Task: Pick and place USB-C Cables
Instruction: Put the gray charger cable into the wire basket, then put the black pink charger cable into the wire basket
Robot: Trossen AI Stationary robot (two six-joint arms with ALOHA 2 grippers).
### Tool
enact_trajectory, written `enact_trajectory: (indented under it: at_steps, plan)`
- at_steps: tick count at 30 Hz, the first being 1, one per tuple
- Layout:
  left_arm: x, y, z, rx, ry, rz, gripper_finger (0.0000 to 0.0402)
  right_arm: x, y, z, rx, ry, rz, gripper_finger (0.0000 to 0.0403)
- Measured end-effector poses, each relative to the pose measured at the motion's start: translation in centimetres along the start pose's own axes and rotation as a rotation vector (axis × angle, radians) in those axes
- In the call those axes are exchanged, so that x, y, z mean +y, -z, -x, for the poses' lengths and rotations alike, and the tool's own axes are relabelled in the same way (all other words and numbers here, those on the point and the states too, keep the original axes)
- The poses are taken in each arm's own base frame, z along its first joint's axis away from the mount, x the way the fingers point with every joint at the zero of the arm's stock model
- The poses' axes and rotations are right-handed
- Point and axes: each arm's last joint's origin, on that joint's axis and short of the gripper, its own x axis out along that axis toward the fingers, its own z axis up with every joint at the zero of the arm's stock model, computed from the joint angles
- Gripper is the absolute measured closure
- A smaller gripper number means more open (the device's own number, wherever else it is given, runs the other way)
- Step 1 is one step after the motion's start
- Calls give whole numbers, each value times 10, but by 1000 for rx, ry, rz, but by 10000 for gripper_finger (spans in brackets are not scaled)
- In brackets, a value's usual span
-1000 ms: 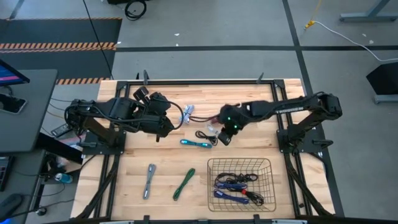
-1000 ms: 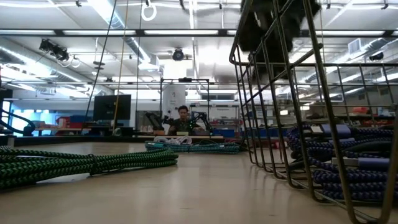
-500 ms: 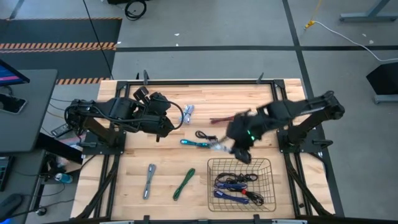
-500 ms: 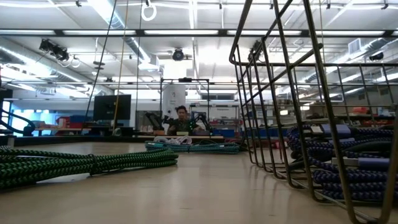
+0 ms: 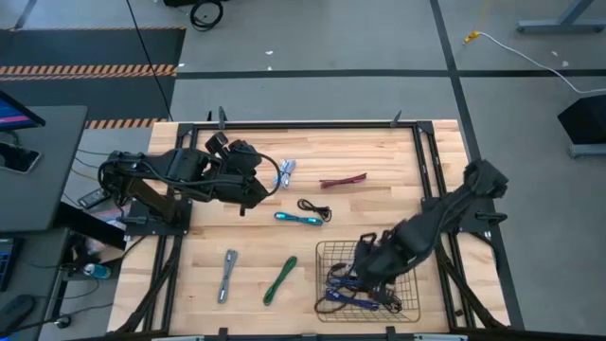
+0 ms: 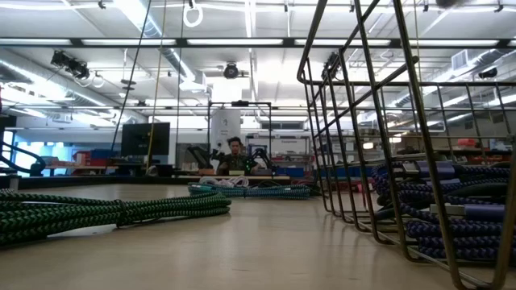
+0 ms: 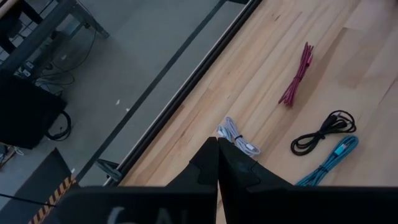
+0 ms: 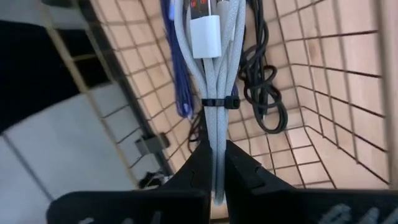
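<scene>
Six loose cables on table; right gripper clamping grey cable; left gripper closed.

No word, number or brand can be read in any view. The left wrist housing, just behind the shut fingers, carries pale raised letters, but they are cut off at the picture's edge and cannot be made out. The white plug of the grey cable pinched between the right fingers bears no legible marking. The orange-and-black hazard striping on the floor beyond the worktop is a pattern only, without text.
</scene>
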Motion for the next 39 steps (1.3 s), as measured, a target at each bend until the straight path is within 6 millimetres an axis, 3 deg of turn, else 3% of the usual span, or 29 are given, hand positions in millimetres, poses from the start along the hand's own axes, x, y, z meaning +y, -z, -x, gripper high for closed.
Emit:
enact_trajectory:
  at_steps: [7,20,24,30,36,39]
  plan:
    - [0,0,0,5,9,1,397,17,-9,-51,74,106,80,383]
    - [-2,1,1,33,51,-3,397,40,-38,-134,96,76,181,383]
    - [-2,1,1,41,62,-3,397,42,-40,-142,118,51,204,383]
    - [-2,1,1,41,62,-3,397,40,-42,-137,99,54,198,379]
    - [-2,1,1,41,62,-3,397,36,-43,-135,113,76,186,301]
    - [-2,1,1,41,62,-2,397,34,-42,-132,126,86,179,283]
